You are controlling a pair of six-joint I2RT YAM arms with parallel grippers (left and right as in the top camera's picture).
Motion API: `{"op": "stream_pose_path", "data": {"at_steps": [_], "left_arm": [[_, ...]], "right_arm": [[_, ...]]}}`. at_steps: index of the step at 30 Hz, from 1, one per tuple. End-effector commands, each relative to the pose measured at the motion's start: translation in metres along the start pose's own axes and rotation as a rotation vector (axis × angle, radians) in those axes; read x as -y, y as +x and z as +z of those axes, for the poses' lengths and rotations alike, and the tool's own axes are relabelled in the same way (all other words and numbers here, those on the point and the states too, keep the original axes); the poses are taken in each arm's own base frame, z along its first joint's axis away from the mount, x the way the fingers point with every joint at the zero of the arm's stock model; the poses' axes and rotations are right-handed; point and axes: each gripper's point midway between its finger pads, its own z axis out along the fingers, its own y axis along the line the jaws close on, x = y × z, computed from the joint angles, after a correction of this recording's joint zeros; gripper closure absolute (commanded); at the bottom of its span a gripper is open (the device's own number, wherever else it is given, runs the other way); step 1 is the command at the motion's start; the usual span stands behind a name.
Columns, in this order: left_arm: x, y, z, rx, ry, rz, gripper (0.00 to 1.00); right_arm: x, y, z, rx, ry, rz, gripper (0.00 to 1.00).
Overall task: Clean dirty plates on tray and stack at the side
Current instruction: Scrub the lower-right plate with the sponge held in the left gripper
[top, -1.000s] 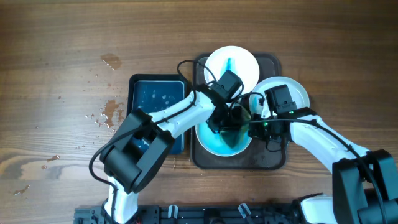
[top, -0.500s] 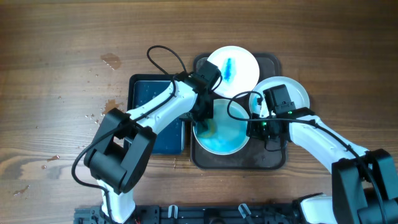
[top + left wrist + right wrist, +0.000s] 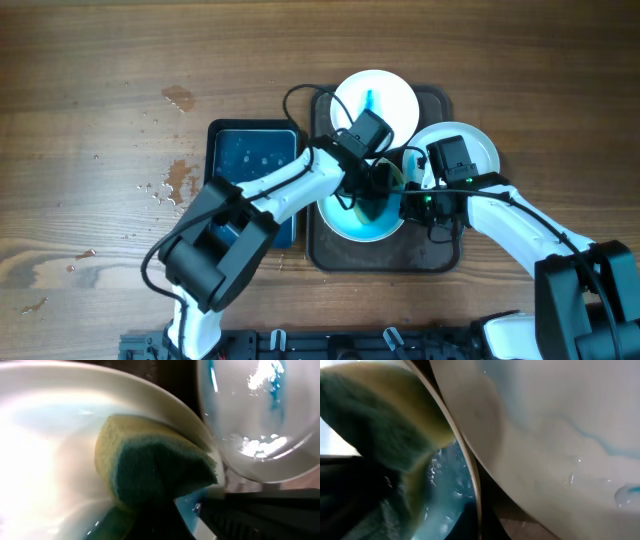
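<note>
Plate (image 3: 352,229) on tray (image 3: 441,258); sponge (image 3: 150,470) plain from both wrists.

1. Wooden table (image 3: 90,60): my whole work surface. Mid-brown boards, grain running side to side, with darker streaks and a looping figure toward my near left.
2. Wet patch (image 3: 180,98): a small pale-rimmed puddle on the far left part of the wood.
3. Damp stain (image 3: 181,176): larger and darker, with scattered droplets (image 3: 155,190) just beside it.
4. Small smear (image 3: 82,255): farther to my left, apart from the others.
5. Black rail (image 3: 300,345): along the table's near edge, with pale clips.
6. Light: even and soft across the wood, with a faint sheen on the wet spots.
</note>
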Motion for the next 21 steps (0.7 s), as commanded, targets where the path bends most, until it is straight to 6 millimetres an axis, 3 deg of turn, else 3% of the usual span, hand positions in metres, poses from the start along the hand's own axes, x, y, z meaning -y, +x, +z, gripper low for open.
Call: {"op": "stream_pose_path", "data": {"at_steps": [1,3,7,10,15,19,21], "left_arm": [[0.021,0.030,0.013,-0.138,0.131,-0.019,0.96],[0.025,0.037,0.012,-0.173,0.163,-0.019,0.96],[0.011,0.052,0.009,-0.235,0.112,-0.019,0.96],[-0.026,0.049,0.000,-0.225,-0.031,-0.081,0.96],[-0.109,0.024,-0.045,-0.098,-0.367,-0.167,0.96],[-0.146,0.017,-0.066,-0.043,-0.545,-0.180,0.96],[-0.152,0.015,-0.071,-0.027,-0.584,-0.177,0.96]], "right_arm": [[0.023,0.011,0.009,-0.023,0.093,0.009,0.96],[0.023,0.011,0.009,-0.024,0.093,0.009,0.96],[0.022,0.011,0.009,-0.025,0.090,0.009,0.96],[0.022,0.011,0.009,-0.025,0.090,0.009,0.96],[0.022,0.011,0.009,-0.024,0.090,0.009,0.96],[0.022,0.011,0.009,-0.023,0.090,0.009,0.96],[0.022,0.011,0.009,-0.023,0.090,0.008,0.96]]}}
